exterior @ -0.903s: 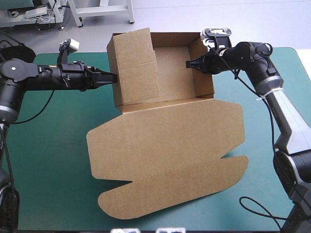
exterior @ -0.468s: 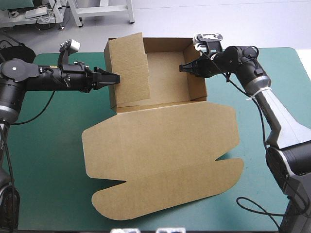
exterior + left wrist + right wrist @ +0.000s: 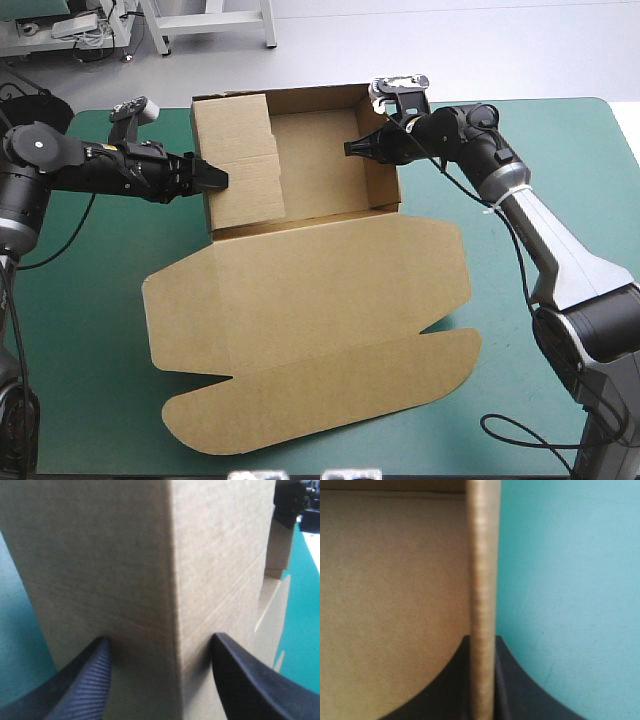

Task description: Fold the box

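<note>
The left gripper point(image 3: 218, 178) has its black fingers point(image 3: 85, 680) spread wide. Both tips rest against the brown box point(image 3: 320, 160), one on each side of the folded top edge of its left wall point(image 3: 235, 160). They press on the board and do not pinch it. The right gripper point(image 3: 350, 150) is almost shut on the top edge of the right wall point(image 3: 385, 170). In its wrist view the thin board runs straight between its fingers point(image 3: 520, 690), with the box's inside on one side and the teal-green cover on the other.

The left arm comes in low from the tabletop's point(image 3: 90, 330) left edge and lies nearly level, pointing right. The right arm rises from the near right corner, runs toward the far edge, then bends at the wrist so its gripper points left over the wall.

The box stands as an open tray near the far edge, somewhat left of centre. Its lid point(image 3: 310, 300) lies flat, spreading toward the near edge.

The box fills most of the left wrist view. A dark shape point(image 3: 292, 502) beyond the far wall is too blurred to name. In the right wrist view the fingertips show on either side of the board.
</note>
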`<state>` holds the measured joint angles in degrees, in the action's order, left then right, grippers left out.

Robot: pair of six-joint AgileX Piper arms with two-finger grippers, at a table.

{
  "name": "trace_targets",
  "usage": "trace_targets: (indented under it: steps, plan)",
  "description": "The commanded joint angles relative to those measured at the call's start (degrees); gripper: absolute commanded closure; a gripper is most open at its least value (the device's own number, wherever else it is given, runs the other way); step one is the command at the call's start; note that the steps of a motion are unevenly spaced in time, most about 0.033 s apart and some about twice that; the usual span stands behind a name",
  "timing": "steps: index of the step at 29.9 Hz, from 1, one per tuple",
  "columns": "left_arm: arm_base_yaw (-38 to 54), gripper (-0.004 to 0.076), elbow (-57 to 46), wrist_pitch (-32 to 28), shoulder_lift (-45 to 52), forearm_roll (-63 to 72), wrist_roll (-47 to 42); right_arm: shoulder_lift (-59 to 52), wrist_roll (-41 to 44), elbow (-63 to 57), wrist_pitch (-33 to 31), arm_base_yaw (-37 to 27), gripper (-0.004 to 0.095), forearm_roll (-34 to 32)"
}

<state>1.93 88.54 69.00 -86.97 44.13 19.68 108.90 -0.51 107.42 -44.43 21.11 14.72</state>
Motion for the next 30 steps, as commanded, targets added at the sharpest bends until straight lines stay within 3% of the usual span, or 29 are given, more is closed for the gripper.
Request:
trace_targets:
  steps: [1, 7, 11, 15, 18, 22, 30]
  plan:
    - [-0.39, 0.0296, 1.58, -4.32, 2.22, -1.28, -0.83, -3.60, 0.96, 2.22, 4.14, 2.12, 0.0920, 3.83]
    - [-0.39, 0.0310, 1.58, -9.54, 2.22, -10.96, -4.60, -4.34, 1.22, 3.68, 2.41, 4.10, 0.0920, 3.33]
    - [-0.39, 0.0386, 1.58, -11.40, 2.13, -15.43, -5.82, -5.36, 1.22, 3.80, 1.08, 4.47, 0.0920, 2.76]
    - [-0.39, 0.0533, 1.58, -11.37, 2.13, -14.56, -5.82, -5.65, 0.95, 3.80, -2.25, 4.47, 0.0920, 1.42]
    - [-1.46, 0.0735, 1.58, -11.06, 2.13, -11.91, -5.65, -5.73, 1.18, 3.80, -5.50, 4.59, 0.0920, -1.71]
    - [-5.90, 0.0733, 1.58, -11.81, 1.91, -12.71, -5.41, -5.73, 2.80, 3.80, -10.40, 5.45, 0.0920, -6.63]
    - [-16.28, 0.0733, 1.58, -12.89, -0.40, -25.80, -16.32, -5.73, 5.85, 3.80, -23.25, 5.57, 0.0921, -8.60]
